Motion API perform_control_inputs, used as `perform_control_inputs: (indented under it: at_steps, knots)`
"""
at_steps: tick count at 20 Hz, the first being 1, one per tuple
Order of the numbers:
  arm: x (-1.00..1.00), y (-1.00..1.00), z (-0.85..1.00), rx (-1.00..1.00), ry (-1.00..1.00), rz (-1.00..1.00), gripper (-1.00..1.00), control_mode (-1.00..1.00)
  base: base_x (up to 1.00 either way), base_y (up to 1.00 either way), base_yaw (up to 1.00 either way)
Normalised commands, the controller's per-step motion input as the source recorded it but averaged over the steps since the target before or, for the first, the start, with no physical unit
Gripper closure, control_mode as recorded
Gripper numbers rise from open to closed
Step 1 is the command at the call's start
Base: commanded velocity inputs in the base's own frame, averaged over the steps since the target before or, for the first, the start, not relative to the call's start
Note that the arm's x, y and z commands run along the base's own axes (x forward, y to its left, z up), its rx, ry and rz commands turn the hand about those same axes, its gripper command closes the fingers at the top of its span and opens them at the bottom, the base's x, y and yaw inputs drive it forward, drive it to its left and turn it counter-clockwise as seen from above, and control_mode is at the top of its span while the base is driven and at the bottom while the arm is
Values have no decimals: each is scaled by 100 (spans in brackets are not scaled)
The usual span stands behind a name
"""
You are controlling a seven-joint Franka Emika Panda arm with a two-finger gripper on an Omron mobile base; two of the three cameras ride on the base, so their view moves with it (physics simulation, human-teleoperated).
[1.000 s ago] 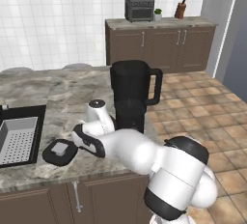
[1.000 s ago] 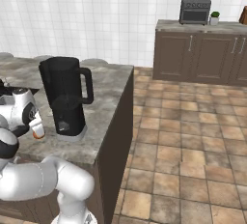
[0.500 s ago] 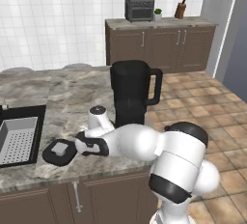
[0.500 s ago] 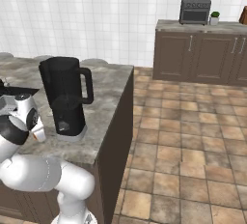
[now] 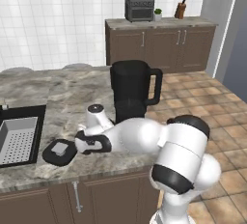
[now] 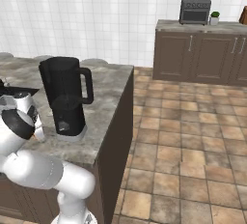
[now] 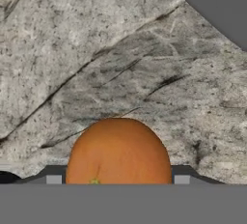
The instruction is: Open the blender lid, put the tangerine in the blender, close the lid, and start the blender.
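Left base view first: the blender [image 5: 131, 92] stands upright on the marbled counter [image 5: 53, 97], jar top uncovered, loop handle pointing right toward the tiled floor [image 5: 202, 97]. Off to its lower left the blender lid [image 5: 59, 151] lies flat on the stone, grey cap up, just beside the sink [image 5: 18, 138]. The white arm bends low across the counter's front edge, and its gripper [image 5: 85, 143] sits between lid and blender, close above the surface; from this side I cannot tell how the jaws stand. Back against the wall, a grey toaster oven [image 5: 139, 8] rests on the far cabinets [image 5: 159, 44], with a small plant [image 5: 157, 13] and a knife block [image 5: 180, 10] along the same top.

Right base view now: the blender [image 6: 65, 95] is near the counter's [image 6: 106, 97] right end, handle facing right, small mark on the front of its base. The arm's wrist comes in at the left edge, just beside the blender's base. The toaster oven [image 6: 195, 10] shows again on the far cabinets.

Hand view: the tangerine [image 7: 118, 152] is big and close, sitting right between the two dark finger tips [image 7: 53, 175], marbled stone behind it. The tips stand apart on either side of the fruit, hard against it; whether they actually clamp it, I cannot tell.
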Motion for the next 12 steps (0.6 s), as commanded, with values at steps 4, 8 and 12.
perform_control_inputs:
  at_steps: [4,8,12]
  knots:
    - [-25,-34,98,0,-1,-5,100,-100,0,0,0]
    - [-11,-19,100,0,-4,-8,100,-100,0,0,0]
    - [-9,-20,100,0,-11,-10,100,-100,0,0,0]
